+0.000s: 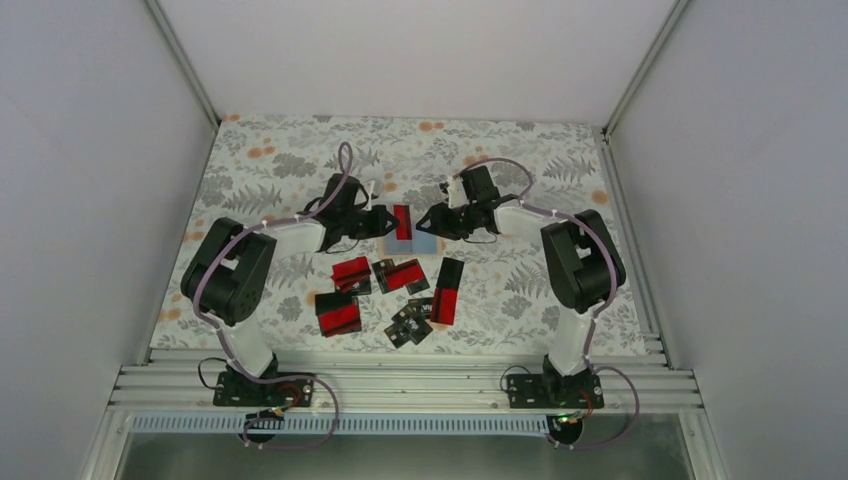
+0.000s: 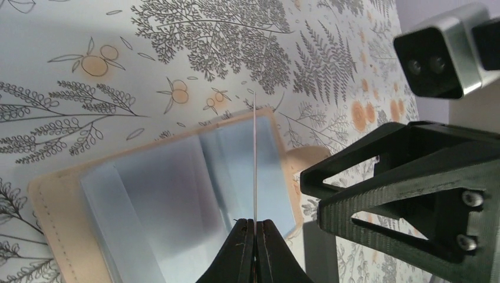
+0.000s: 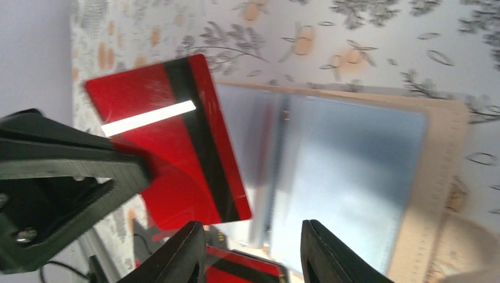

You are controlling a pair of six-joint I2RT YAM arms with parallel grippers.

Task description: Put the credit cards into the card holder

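Observation:
The card holder (image 2: 171, 194) lies open on the patterned cloth, tan outside with pale blue-grey clear sleeves inside (image 3: 359, 171). My left gripper (image 2: 255, 223) is shut on one red credit card with a black stripe (image 3: 171, 147). That card is held tilted over the holder's left half and shows only as a thin line (image 2: 255, 159) in the left wrist view. My right gripper (image 3: 253, 250) hovers open over the holder's sleeves just beside the card, with nothing between its fingers. From above, both grippers (image 1: 385, 222) (image 1: 432, 222) meet over the holder (image 1: 426, 241).
Several more red-and-black cards lie loose on the cloth nearer the arm bases (image 1: 350, 272) (image 1: 338, 313) (image 1: 447, 290), and some mostly black ones (image 1: 410, 325). White walls close in the table on three sides.

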